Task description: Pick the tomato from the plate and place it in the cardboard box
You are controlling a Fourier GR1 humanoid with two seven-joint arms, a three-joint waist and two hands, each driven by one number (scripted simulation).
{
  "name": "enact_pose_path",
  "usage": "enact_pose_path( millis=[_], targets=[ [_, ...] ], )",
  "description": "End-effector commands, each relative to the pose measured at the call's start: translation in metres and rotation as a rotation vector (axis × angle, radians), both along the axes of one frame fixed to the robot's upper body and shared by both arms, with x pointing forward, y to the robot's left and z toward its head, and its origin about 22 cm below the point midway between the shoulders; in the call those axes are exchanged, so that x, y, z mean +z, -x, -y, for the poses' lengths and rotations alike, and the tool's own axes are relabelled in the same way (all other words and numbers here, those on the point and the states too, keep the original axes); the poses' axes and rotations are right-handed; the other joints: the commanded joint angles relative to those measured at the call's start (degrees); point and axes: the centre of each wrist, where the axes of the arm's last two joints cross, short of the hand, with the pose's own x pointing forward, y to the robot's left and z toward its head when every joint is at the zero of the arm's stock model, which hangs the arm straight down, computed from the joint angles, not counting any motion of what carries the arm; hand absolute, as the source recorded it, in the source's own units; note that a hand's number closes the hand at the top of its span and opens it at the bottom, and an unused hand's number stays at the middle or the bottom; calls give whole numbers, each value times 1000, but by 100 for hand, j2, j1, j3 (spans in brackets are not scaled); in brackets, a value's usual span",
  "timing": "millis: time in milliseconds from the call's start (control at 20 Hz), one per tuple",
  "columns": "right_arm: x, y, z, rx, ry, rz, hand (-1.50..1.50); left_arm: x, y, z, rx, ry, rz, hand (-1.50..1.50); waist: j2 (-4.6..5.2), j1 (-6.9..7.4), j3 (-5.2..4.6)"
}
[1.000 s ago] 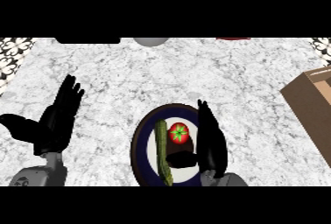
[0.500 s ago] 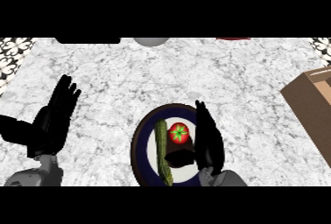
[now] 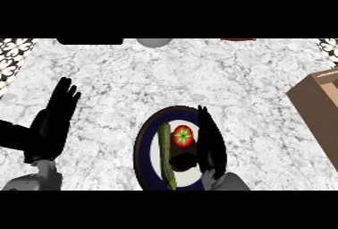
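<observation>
The tomato [image 3: 183,136] lay on the dark-rimmed plate [image 3: 142,143] at the 6 o'clock side of the marble bench [image 3: 198,76], just beside a green vegetable [image 3: 166,154] at its 9 o'clock. The right hand [image 3: 210,143] stood over the plate at the tomato's 3 o'clock, fingers straight and thumb reaching under it, pinching nothing. The left hand [image 3: 52,123] rested spread at 8 o'clock, and the cardboard box [image 3: 320,107] sat well apart at 3 o'clock.

One head view, steeply down on the marble counter [image 3: 198,76], fairly close, far edge perhaps cropped.
</observation>
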Motion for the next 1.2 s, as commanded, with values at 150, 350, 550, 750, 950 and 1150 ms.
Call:
enact_pose_path(
  millis=[150, 350, 550, 750, 950, 1150],
  targets=[
    [-2, -6, -13, -2, 15, -9, -150, -3, -4, -1, 15, -2, 12, 0, -1, 1, -1],
    [-3, -12, 1, 6, 21, 24, 150, 4, 0, -16, 0, -12, -4, 0, -3, -4, 0],
    [-11, -6, -23, 74, 148, 58, 150, -14, -8, -3, 5, -11, 2, 0, 1, 1, -1],
    [-5, -3, -19, 28, 179, 96, 150, -1, 12, -3, 3, 2, 4, 0, -9, 5, -1],
    [-1, -11, -24, -4, 213, 201, 150, -7, -16, 3, 12, -9, 6, 0, 1, -10, -1],
    [3, 38, -4, 320, 367, 185, 150, -18, -2, 0, 18, -3, -23, 0, -40, -100, -8]
  ],
)
